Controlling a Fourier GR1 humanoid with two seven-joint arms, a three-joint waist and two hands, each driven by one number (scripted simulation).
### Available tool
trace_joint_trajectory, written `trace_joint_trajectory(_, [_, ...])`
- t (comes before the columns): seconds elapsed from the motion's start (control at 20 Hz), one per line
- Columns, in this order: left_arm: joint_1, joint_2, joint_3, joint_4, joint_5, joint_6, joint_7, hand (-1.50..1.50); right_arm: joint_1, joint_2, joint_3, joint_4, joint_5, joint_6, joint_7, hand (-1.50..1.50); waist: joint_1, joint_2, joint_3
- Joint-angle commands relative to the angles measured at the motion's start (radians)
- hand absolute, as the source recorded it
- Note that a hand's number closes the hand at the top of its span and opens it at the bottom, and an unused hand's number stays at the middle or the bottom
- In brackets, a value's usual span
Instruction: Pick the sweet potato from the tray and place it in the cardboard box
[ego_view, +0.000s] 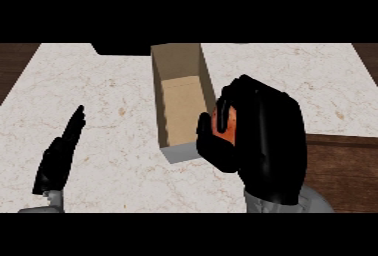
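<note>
In the head view, an open-topped cardboard box (179, 107) is seen standing upright at the middle of the counter (111, 95), its long side running away from the robot. Inside it, tan walls and a paler floor are shown, with a faint crease across the floor. The sweet potato (225, 122) is not inside the box: it is held in the right hand (262, 140), whose black fingers and thumb are curled round it so that only a patch of orange is left visible. That hand is raised just beside the box's right wall, near its nearer corner, with the thumb overlapping the wall's edge; whether the two touch cannot be told. The left hand (59, 157) is seen at the lower left, well apart from the box, fingers straight and together, grasping nothing. The counter is topped in pale marble with thin brownish veins. A dark wood surface (343, 170) is seen at the right, behind the right forearm, and more dark wood at the upper corners. A black shape (122, 48) is cut off at the upper edge, just left of the box; what it is cannot be made out.
</note>
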Motion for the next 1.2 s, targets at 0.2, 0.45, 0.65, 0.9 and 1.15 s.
trace_joint_trajectory(0.2, [0.002, 0.015, -0.002, -0.044, 0.004, -0.032, 0.03, 0.0, -0.258, 0.007, -0.047, 0.434, -0.119, -0.177, 0.112, 1.5, 0.022, 0.003, 0.0])
trace_joint_trajectory(0.45, [-0.044, -0.009, 0.013, 0.032, 0.002, -0.009, -0.015, 0.0, -0.288, 0.007, -0.094, 0.672, -0.214, -0.297, -0.022, 1.5, 0.009, 0.005, 0.0])
trace_joint_trajectory(0.65, [-0.016, 0.015, 0.029, 0.041, 0.022, -0.045, -0.041, 0.0, -0.367, 0.007, -0.11, 0.905, -0.281, -0.362, -0.089, 1.5, 0.018, 0.007, 0.0])
trace_joint_trajectory(0.9, [-0.082, 0.007, 0.011, 0.028, 0.003, -0.042, 0.018, 0.0, -0.403, 0.007, -0.123, 1.07, -0.385, -0.519, -0.091, -1.5, 0.028, 0.011, 0.001])
trace_joint_trajectory(1.15, [-0.033, -0.04, -0.009, 0.063, -0.018, -0.009, -0.053, 0.0, -0.465, 0.007, -0.104, 1.234, -0.485, -0.653, -0.223, -1.5, 0.033, 0.012, 0.0])
